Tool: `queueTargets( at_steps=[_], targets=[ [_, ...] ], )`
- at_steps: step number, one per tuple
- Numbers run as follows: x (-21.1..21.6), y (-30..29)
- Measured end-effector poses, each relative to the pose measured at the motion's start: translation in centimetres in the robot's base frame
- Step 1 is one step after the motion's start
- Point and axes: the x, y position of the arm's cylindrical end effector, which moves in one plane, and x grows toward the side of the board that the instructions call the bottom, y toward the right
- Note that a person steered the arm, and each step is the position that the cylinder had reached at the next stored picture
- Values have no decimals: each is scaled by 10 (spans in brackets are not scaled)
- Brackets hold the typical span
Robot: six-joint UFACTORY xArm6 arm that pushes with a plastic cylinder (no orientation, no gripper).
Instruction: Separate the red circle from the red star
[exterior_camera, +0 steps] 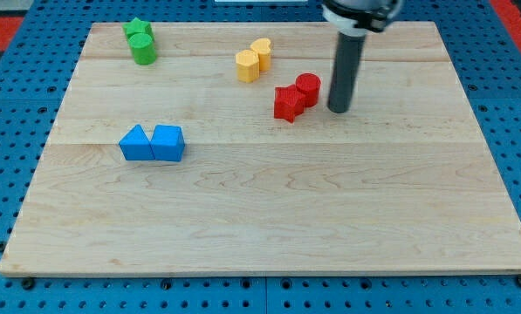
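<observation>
The red circle (309, 88) and the red star (287, 103) sit touching each other on the wooden board, a little right of centre in the upper part of the view. The circle is up and to the right of the star. My tip (338, 109) rests on the board just to the right of the red circle, a small gap apart from it. The dark rod rises from the tip to the view's top edge.
A yellow hexagon (247, 65) and a yellow heart (262, 53) touch each other up and left of the red pair. A green star (137, 30) and green cylinder (143, 49) stand at top left. A blue triangle (135, 144) and blue cube (167, 142) sit at left.
</observation>
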Motion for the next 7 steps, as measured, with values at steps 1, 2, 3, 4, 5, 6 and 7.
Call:
queueTargets(
  at_steps=[1, 2, 3, 4, 5, 6, 7],
  targets=[
    [38, 36],
    [63, 40],
    [48, 10],
    [34, -15],
    [32, -19],
    [31, -19],
    [31, -19]
  ],
)
